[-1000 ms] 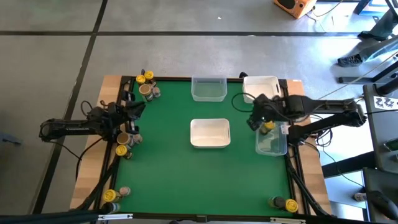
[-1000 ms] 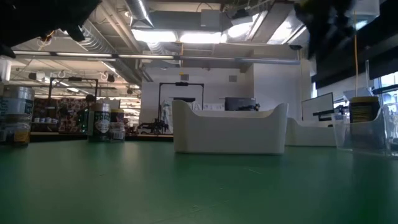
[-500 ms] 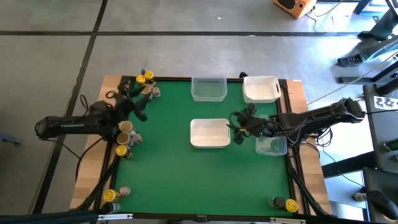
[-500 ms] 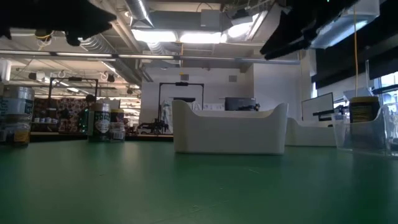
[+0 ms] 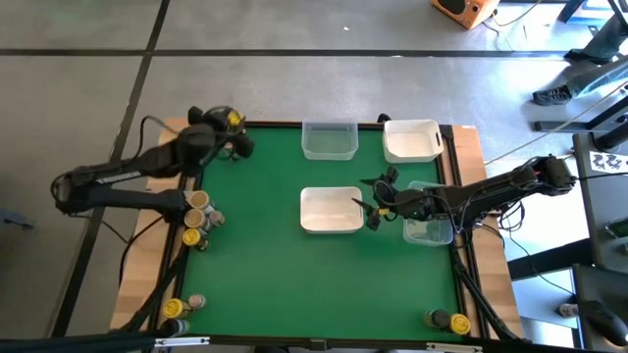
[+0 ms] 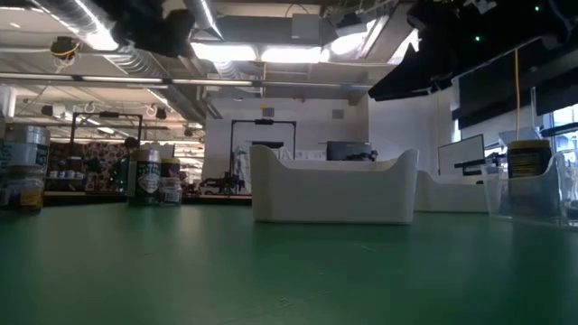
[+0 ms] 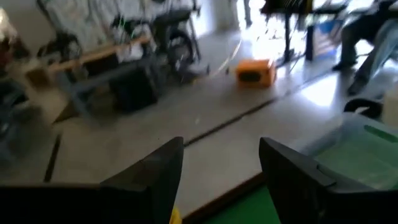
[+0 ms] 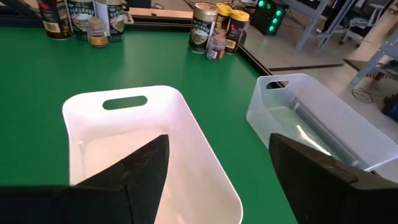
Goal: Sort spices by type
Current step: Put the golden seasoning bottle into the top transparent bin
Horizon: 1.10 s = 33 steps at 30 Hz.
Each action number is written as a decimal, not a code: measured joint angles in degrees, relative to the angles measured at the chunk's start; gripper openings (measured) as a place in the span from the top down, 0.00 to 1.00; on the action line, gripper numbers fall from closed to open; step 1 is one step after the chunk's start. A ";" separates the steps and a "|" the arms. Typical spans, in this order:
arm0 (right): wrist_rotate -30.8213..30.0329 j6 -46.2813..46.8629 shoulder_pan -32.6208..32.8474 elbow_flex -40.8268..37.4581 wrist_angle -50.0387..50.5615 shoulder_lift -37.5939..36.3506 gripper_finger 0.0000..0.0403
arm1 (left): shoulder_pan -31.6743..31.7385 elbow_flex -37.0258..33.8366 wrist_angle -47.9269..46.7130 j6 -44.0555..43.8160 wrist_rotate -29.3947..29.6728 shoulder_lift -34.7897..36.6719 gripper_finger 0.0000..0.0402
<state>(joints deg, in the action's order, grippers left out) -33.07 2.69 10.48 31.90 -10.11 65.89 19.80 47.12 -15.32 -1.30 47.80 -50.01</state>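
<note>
Small spice jars stand upright in groups: at the far-left corner [image 5: 234,120], along the left edge [image 5: 196,210], at the near-left corner [image 5: 177,307] and at the near-right corner [image 5: 446,320]. One yellow-lidded jar [image 6: 528,170] stands inside the clear tray on the right [image 6: 542,194]. My left gripper [image 5: 238,144] hovers open above the far-left jars; its wrist view [image 7: 221,146] looks past the far edge to the floor. My right gripper [image 5: 369,204] is open and hangs over the right end of the middle white tray [image 8: 124,143].
A clear tray [image 5: 329,140] and a white tray [image 5: 411,140] sit along the far edge. The right clear tray [image 5: 430,230] lies partly under my right arm. Bare green mat stretches across the near half of the table [image 5: 314,284]. Cables run along both side edges.
My left gripper has swung from the jars at the left edge toward the far-left corner. My right gripper has left the clear tray on the right, travelled toward the table's left, and now hangs by the middle white tray. No jar has visibly moved.
</note>
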 joint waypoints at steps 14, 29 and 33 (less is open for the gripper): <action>0.14 -7.59 -0.02 0.00 -0.03 0.00 0.32 | 22.87 21.14 -30.91 -10.73 -26.44 -21.01 0.48; 1.43 -10.52 -0.02 0.00 -0.90 0.00 0.32 | 26.72 24.49 -36.73 -7.73 -26.65 -24.73 0.48; 1.17 -10.51 -0.02 0.00 -1.20 0.00 0.32 | 26.85 24.49 -35.10 -7.62 -26.65 -24.73 0.48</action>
<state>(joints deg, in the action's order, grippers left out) -31.90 -7.81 10.46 31.90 -11.32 65.89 46.66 71.61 -50.42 -8.92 21.16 -74.74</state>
